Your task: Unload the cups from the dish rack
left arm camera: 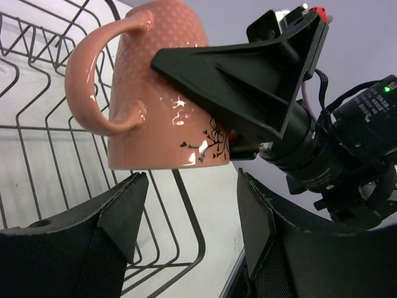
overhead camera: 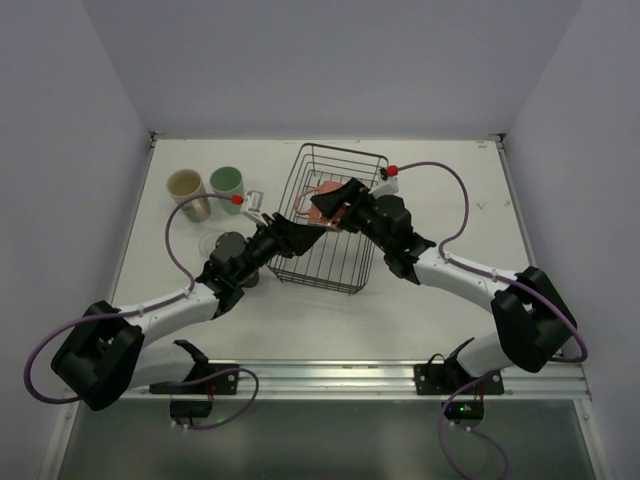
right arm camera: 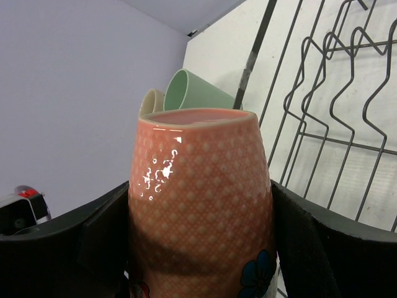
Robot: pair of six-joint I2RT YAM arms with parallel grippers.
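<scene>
Over the dish rack (overhead camera: pixel 315 283), your right tool (overhead camera: pixel 338 200) is pinching the salmon-pink mug (left arm camera: pixel 161 93) by its sides, handle left free, while your left tool (left arm camera: pixel 192 180) sits part-open just beside the mug, likely so it can take a handoff.

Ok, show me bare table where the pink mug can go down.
The widest bare table lies right of the dish rack, out to the edge. Another patch lies before the rack, toward the near edge. The left is crowded: cream tumbler, mint-green tumbler, left arm.
</scene>
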